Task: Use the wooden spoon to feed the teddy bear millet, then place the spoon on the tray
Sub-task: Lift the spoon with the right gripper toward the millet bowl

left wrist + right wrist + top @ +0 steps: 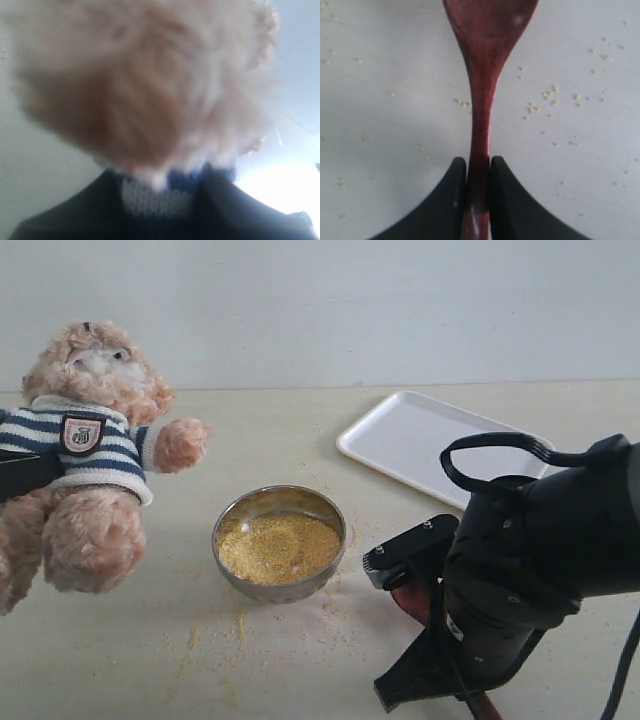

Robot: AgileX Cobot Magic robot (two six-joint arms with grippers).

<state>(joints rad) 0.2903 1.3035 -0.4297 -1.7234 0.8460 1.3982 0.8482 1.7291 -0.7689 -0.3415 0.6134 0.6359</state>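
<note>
1. In the exterior view, your right gripper (415, 610) was low over the worktop (300, 670), just right of the steel bowl (225, 525) holding the millet (280, 548); the wooden spoon (410, 598) showed as a reddish strip between its fingers, its long axis running from the near right edge up towards the steel bowl; the teddy bear (90, 450) was at the far left, well apart from the spoon, with the left gripper (25, 472) at its side; the tray (430, 445) lay behind your right arm, bare.
2. In the left wrist view, fur filled nearly everything; the striped shirt sat between the dark fingers (75, 220), so I judged the left gripper pinching the bear's body; more you could not tell through the blur.
3. In the right wrist view, the right gripper was pressed together on the spoon's thin handle, both fingers touching it; the spoon's round end pointed off to the side of the gripper, across the fingers' own line; stray grains dotted the worktop beneath; the scoop into the millet looked like your next move, a short sweep bowl-first.
</note>
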